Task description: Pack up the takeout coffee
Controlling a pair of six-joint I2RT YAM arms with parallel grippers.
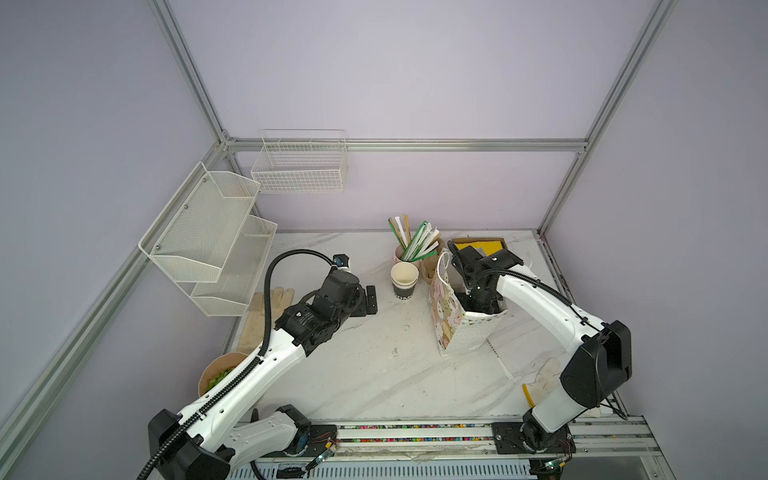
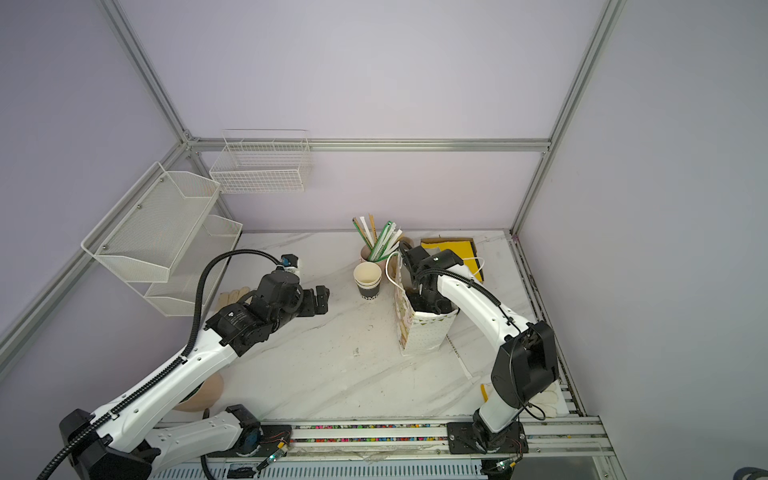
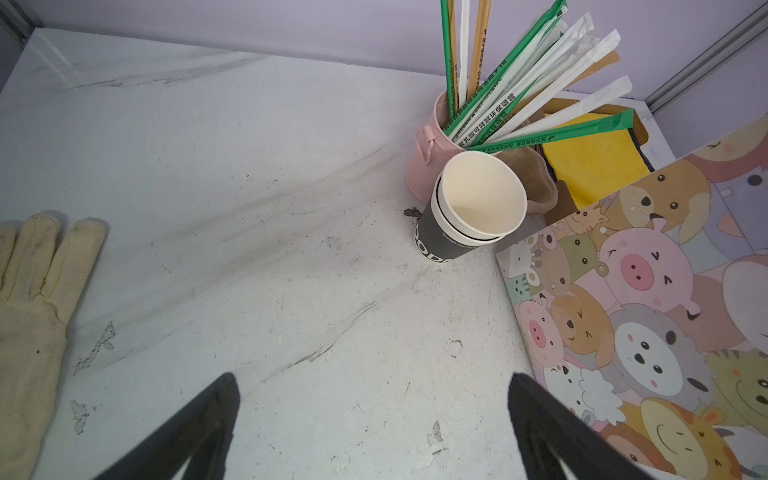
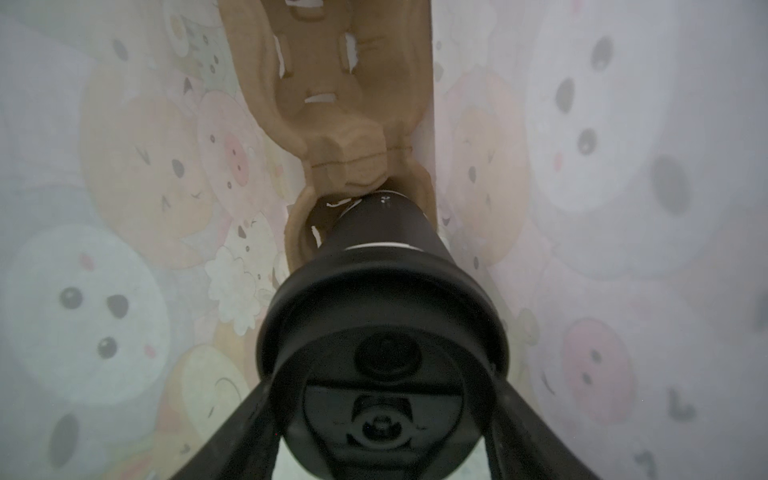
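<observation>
Inside the one cartoon bag (image 1: pixel 444 316), right jaws clasp one lidded coffee cup (image 4: pixel 374 224), while left jaws gape wide.

Lab cell: aluminium frame (image 1: pixel 407 145), plain walls (image 1: pixel 395 75)

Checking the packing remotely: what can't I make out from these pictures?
- Right pincer: in both top views, hidden inside the paper bag.
- Takeout coffee: its base, in the right wrist view, hidden by the cardboard carrier.
- Bowl: in a top view, contents partly covered by the left arm.
</observation>
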